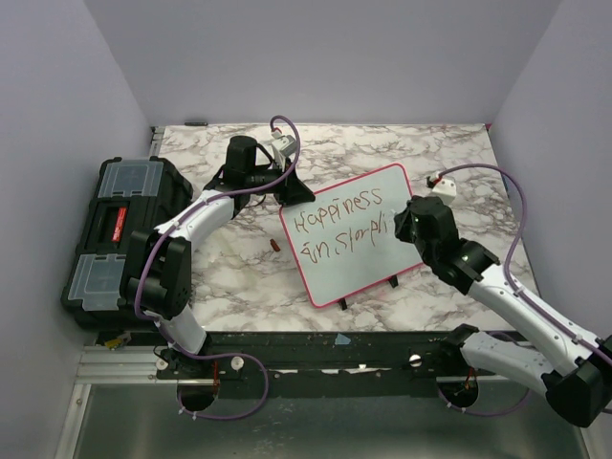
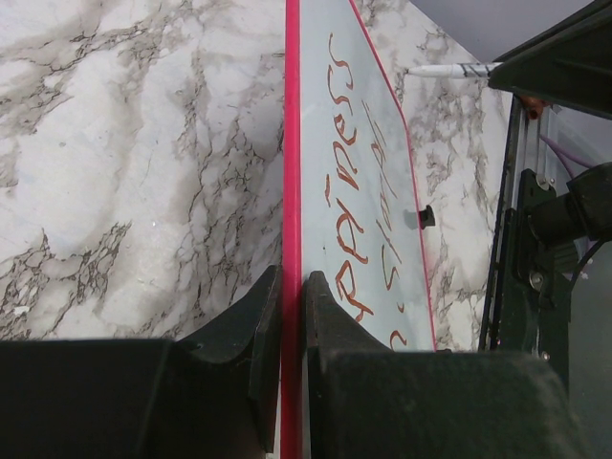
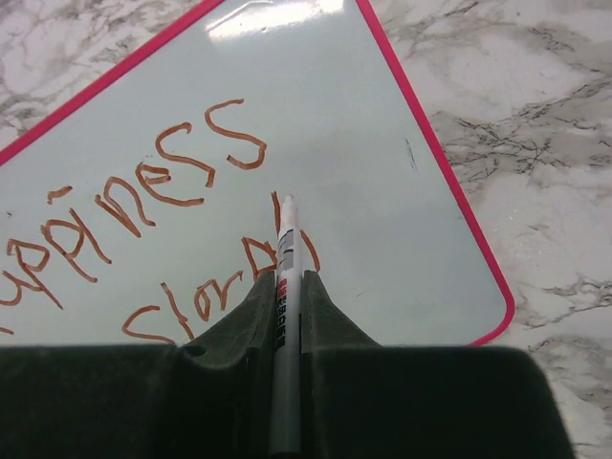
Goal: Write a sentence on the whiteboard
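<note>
The sentence [image 3: 143,186] is sitting just ahead of my right gripper [image 3: 284,279], stopping at "Simpli", on the whiteboard [image 3: 382,220]. I am clenching the marker [image 3: 286,229] and, I judge, needing light, even strokes. My left gripper [image 2: 292,287] is pinching the frame between its jaws. The toolbox [image 1: 120,234] is lying well apart, blocking nothing.

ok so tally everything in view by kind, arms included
whiteboard: 1
marker: 1
black toolbox: 1
small red piece on the marble: 1
arms: 2, left tool shut on the whiteboard's edge, right tool shut on the marker
total: 6
</note>
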Available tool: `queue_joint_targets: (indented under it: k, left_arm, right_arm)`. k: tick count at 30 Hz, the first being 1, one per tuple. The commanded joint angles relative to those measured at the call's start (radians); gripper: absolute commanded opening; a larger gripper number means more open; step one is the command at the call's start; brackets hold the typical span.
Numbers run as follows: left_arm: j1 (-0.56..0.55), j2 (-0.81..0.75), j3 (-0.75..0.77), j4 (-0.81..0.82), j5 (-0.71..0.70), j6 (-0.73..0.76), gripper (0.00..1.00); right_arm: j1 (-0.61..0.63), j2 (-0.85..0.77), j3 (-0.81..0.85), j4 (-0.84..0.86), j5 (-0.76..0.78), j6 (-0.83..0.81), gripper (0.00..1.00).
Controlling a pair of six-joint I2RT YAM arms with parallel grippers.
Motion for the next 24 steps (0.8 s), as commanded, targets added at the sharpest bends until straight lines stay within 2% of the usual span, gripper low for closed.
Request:
queue_joint_targets:
  k: [1,24]
  left_arm:
    - [0.01,-0.017,0.001,0.069,0.004,0.051,0.0]
    - [0.014,-0.004,0.005,0.07,0.003,0.053,0.0]
  right_arm:
    - [0.001,-0.067,0.011,-0.054,0.051,-0.016,0.01]
    - [-0.001,-0.1,-0.126,-0.04,0.083,0.019,0.01]
